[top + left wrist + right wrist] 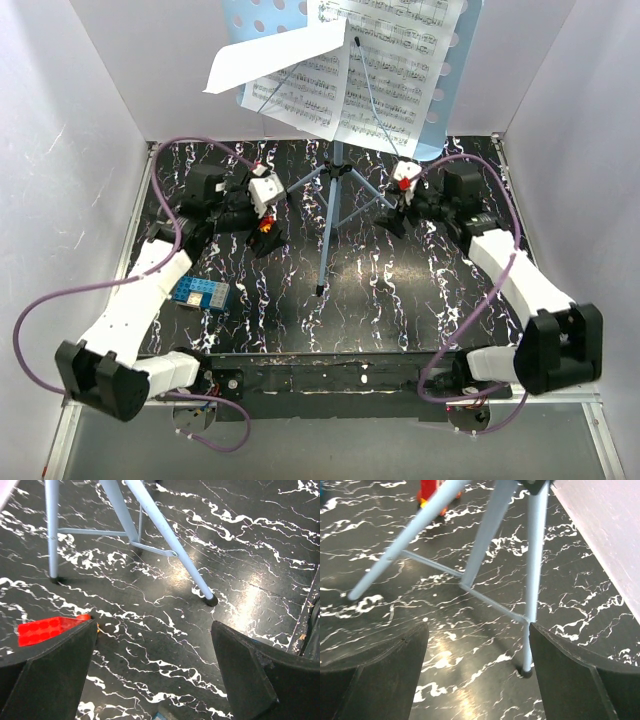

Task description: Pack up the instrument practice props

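Observation:
The light-blue music stand stands upright at the back middle. Its perforated desk plate [455, 80] holds white sheet-music pages [390, 70], and one page [275, 55] curls off to the left. Its tripod legs [325, 230] rest on the black marbled table. My left gripper [265, 240] is open and empty, low over the table left of the legs. The left wrist view shows it [155, 670] with a leg [165, 535] ahead. My right gripper [400, 218] is open and empty right of the legs. In the right wrist view [477, 675] a leg's foot [525, 671] sits just inside its right finger.
A blue block [200, 293] lies on the table beside the left arm. A red toy of studded bricks shows by the left finger. White walls [80, 150] enclose the table on three sides. The table's metal front edge [330, 375] runs between the arm bases.

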Controlling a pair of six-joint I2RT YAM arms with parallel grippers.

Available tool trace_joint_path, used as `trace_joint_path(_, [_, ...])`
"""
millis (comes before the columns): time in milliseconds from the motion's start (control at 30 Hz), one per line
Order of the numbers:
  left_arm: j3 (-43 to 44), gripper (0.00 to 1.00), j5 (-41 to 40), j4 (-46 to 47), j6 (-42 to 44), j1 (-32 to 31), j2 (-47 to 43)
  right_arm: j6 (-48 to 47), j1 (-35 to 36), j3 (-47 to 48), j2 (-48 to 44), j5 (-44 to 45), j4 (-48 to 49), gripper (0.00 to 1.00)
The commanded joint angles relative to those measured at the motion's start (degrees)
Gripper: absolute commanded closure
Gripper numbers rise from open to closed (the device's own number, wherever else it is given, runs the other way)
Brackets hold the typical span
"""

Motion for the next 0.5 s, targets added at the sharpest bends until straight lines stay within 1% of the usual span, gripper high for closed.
trace_joint_path(0, [-1.8, 0.02, -1.9, 1.7, 2.4, -0.4, -8.3, 2.2, 0.1, -3.1, -9.8, 1.7, -11.4, 0.11])
trace_joint_path(100, [0.6, 0.02, -6.9, 0.4, 3.0, -0.2, -11.4, 9.3, 0.1, -1.6, -16.8, 3.9, -21.7, 0.1])
trace_joint_path(200, [4.9, 0.02, -14.3, -1.7, 3.3, -0.2, -13.5, 14.1, 0.1, 2.6, -24.1, 6.1, -31.9, 0.08])
trace_joint_path(233, [5.7, 0.02, -17.1, -2.0, 4.1, -0.2, -14.4, 15.0, 0.1, 4.8, -26.6, 7.0, -35.3, 0.05])
trace_joint_path(333, [8.1, 0.02, -24.0, -0.7, 6.2, -0.2, -16.9, 15.5, 0.0, 12.8, -31.1, 9.0, -44.8, 0.02])
trace_joint_path(400, [9.6, 0.02, -24.4, 1.4, 6.8, -0.2, -18.5, 14.8, 0.1, 19.6, -31.5, 7.7, -49.7, 0.02])
trace_joint_path(467, [12.1, 0.02, -21.1, 1.7, 7.5, -0.3, -18.9, 12.3, 0.1, 26.1, -29.9, 3.0, -54.8, 0.04])
